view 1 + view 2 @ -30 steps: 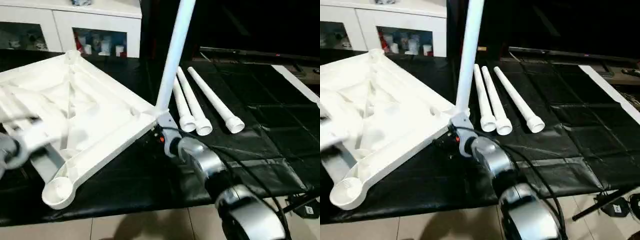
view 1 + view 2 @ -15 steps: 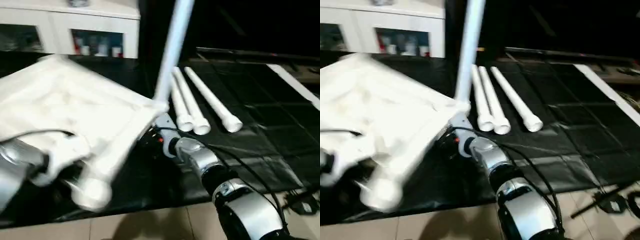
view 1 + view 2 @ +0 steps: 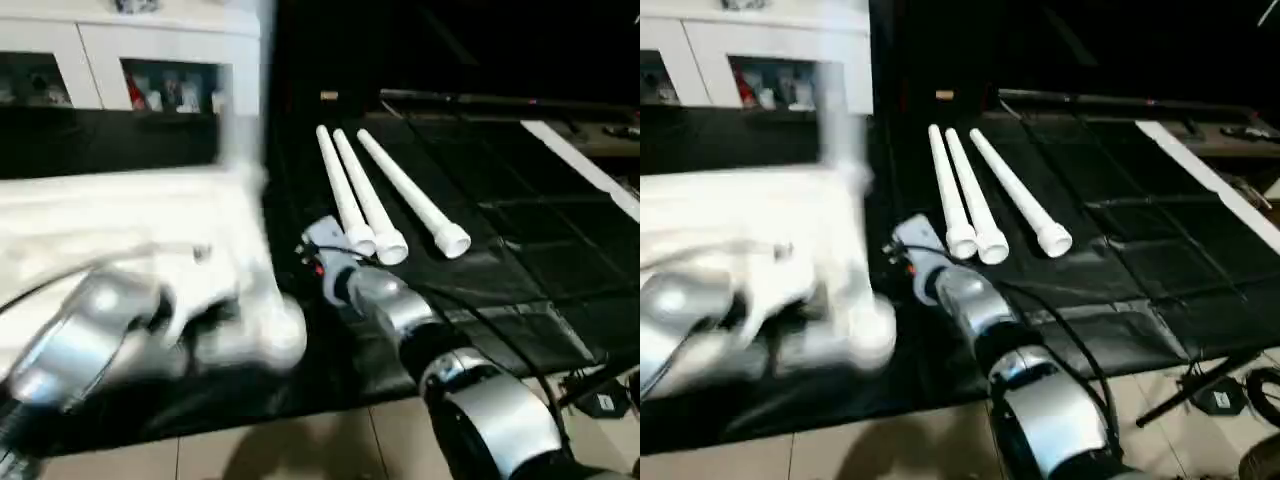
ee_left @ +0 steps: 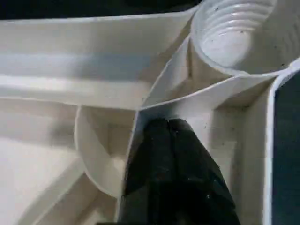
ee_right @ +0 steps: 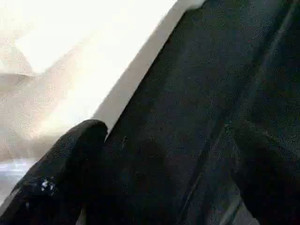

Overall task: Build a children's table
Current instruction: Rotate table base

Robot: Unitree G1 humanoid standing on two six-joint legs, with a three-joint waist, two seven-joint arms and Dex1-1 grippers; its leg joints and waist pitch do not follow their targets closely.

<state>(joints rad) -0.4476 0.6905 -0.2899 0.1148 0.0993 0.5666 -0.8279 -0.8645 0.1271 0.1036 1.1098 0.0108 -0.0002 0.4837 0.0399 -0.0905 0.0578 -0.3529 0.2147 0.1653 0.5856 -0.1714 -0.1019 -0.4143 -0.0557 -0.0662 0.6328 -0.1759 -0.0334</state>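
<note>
Tabletop [image 3: 130, 230] blurred on the black mat, left of three loose legs.
Left gripper [image 4: 169, 129] has its fingers pressed together inside the ribbed underside, against a rib just beside a threaded corner socket [image 4: 234, 33]. Right gripper [image 5: 159, 154] stands wide and empty at the tabletop's edge nearest the legs [image 3: 375, 205].

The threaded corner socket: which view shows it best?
The left wrist view: the socket is close and sharp there, threads visible, just past the shut left gripper. In both eye views the tabletop is a blur.
</note>
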